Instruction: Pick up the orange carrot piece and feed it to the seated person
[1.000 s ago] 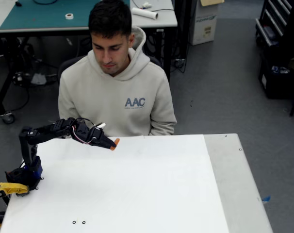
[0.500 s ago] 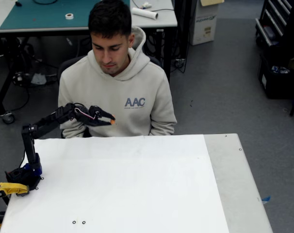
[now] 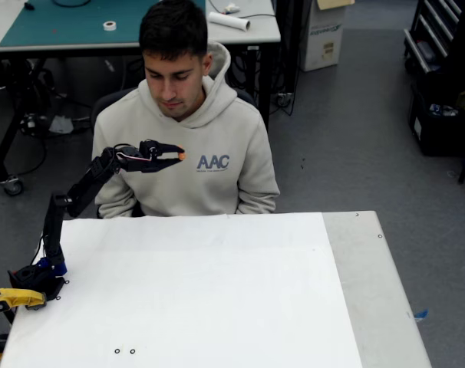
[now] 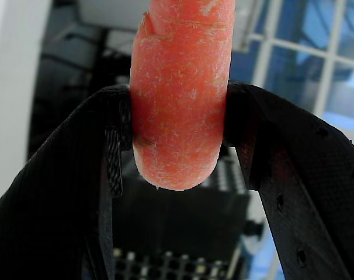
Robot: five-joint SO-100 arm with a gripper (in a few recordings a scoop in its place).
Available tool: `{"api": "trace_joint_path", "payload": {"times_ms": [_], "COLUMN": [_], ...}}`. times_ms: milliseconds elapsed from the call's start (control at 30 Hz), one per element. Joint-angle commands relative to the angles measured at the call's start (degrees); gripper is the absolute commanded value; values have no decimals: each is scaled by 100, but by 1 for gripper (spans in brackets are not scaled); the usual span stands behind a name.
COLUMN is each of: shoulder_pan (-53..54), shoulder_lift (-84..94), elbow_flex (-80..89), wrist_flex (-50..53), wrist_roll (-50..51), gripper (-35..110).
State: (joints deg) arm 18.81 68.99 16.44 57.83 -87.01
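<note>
Fingers clamped on both sides of the orange carrot piece, level with the seated person's chest

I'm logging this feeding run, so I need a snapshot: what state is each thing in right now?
gripper: shut on the carrot piece, raised off the table at the person's chest height.
carrot piece: clamped between both fingers, one rounded end poking past them.
seated person: sitting behind the table, head bowed, looking down.
white table: nothing lying on the bare part.
</note>
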Motion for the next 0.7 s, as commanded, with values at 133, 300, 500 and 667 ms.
{"api": "trace_joint_path", "payload": {"times_ms": [133, 300, 500, 667], "shoulder_pan": [-149, -589, -861, -861], "shoulder_lift": [-765, -1134, -1169, -1187], "elbow_flex": [-2733, -3700, -3577, -3577], "wrist_flex": [-62, -62, -70, -70], "wrist_roll": [-79, -79, -88, -88], "gripper": [-3, -3, -3, -3]}}
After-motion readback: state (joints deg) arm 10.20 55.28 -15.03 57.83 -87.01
